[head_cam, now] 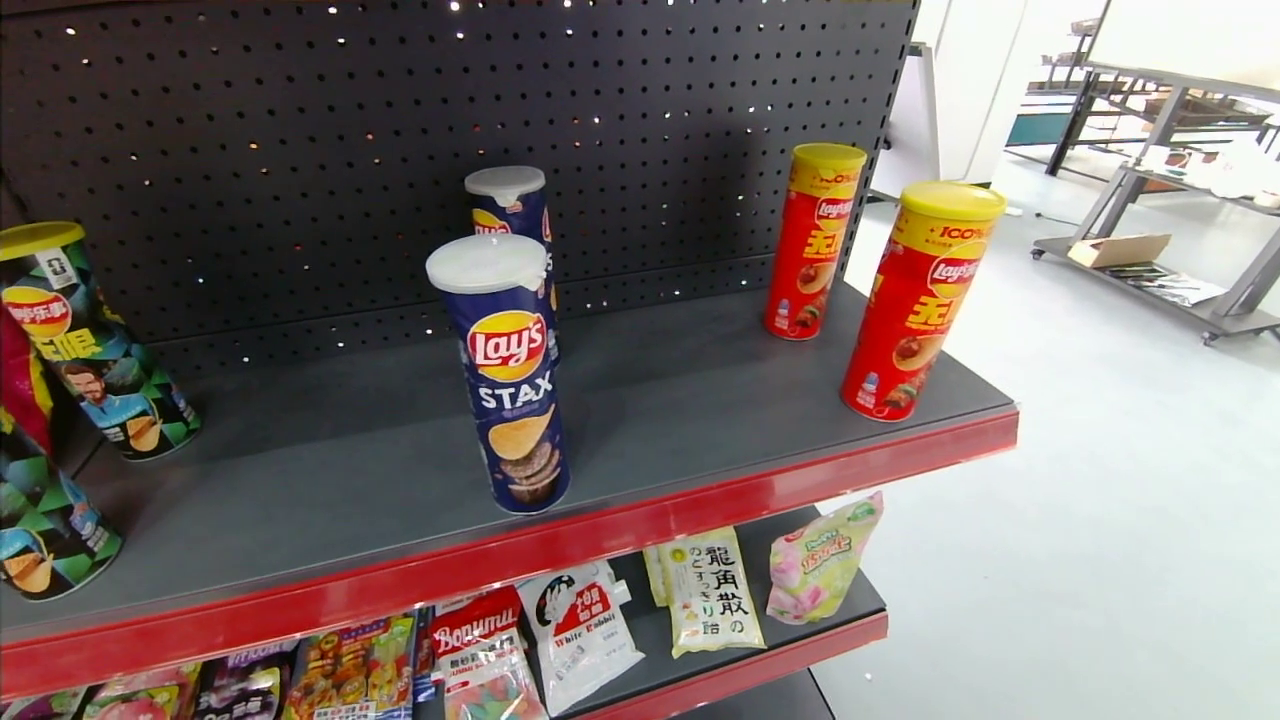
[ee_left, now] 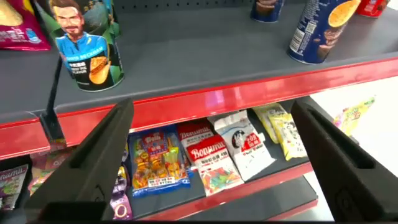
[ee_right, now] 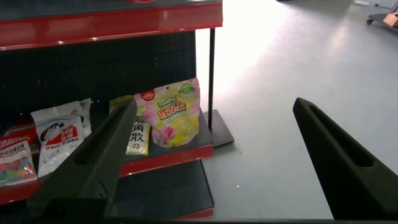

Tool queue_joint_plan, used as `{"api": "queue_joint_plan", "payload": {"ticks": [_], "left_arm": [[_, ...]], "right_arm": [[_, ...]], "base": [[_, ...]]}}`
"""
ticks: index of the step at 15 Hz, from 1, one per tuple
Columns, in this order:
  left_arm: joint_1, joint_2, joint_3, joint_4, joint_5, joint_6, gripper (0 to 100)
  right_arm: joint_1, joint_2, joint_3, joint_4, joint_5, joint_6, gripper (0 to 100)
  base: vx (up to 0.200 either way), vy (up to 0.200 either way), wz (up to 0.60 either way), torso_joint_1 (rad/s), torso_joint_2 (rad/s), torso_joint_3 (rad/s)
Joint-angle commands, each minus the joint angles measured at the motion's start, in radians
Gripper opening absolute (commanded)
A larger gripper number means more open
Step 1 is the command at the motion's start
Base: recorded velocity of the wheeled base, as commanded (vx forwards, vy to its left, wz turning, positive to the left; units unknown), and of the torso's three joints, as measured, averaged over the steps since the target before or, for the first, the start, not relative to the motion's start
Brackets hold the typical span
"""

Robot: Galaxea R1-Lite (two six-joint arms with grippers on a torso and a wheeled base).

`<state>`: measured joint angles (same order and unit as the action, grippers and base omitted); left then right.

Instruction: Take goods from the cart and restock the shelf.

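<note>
On the grey shelf (head_cam: 330, 470) with a red front edge stand several chip cans. A blue can (head_cam: 505, 375) is near the front, with a second blue can (head_cam: 510, 215) behind it. Two red cans (head_cam: 815, 240) (head_cam: 920, 300) stand at the right end, and two green-patterned cans (head_cam: 95, 345) (head_cam: 40, 520) at the left. My left gripper (ee_left: 211, 165) is open and empty, in front of the shelf's red edge (ee_left: 186, 102), below a green can (ee_left: 87, 43). My right gripper (ee_right: 217, 162) is open and empty, facing the lower shelf's right end.
A black pegboard (head_cam: 400, 120) backs the shelf. The lower shelf (head_cam: 820, 635) holds candy bags (head_cam: 580, 630), among them a pink-green bag (ee_right: 174, 112). Open grey floor (head_cam: 1100, 500) lies to the right, with metal racks (head_cam: 1150, 200) far off.
</note>
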<state>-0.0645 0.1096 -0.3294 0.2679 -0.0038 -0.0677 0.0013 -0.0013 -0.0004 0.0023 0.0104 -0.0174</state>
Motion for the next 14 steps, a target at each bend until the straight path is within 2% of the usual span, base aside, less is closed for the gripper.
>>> {"api": "queue_joint_plan", "payload": {"ticks": [1,6,8,10,12,14], "left_arm": [[0.0,-0.004,0.003,0.001,0.001,0.002,100],[0.002,-0.014,0.018,0.002,0.024,0.0,100],[0.002,-0.014,0.019,0.002,0.025,0.0,100],[0.003,-0.014,0.03,0.002,0.067,0.0,100],[0.006,-0.027,0.082,-0.004,0.113,-0.003,100],[0.008,-0.028,0.159,-0.078,0.122,-0.004,100]], "right_arm": [[0.0,0.001,0.0,0.001,0.0,-0.001,100],[0.0,0.001,0.0,0.001,0.0,0.002,100],[0.0,0.001,0.0,0.001,0.0,0.004,100],[0.0,0.001,0.0,0.001,0.0,0.005,100],[0.0,0.001,0.0,0.001,0.0,0.007,100],[0.0,0.001,0.0,0.001,0.0,0.007,100]], "base": [[0.0,0.0,0.6,-0.002,0.0,-0.002],[0.0,0.0,0.6,0.005,0.0,0.0],[0.0,0.0,0.0,0.0,0.0,0.0],[0.0,0.0,0.0,0.0,0.0,0.0],[0.0,0.0,0.0,0.0,0.0,0.0],[0.0,0.0,0.0,0.0,0.0,0.0]]}}
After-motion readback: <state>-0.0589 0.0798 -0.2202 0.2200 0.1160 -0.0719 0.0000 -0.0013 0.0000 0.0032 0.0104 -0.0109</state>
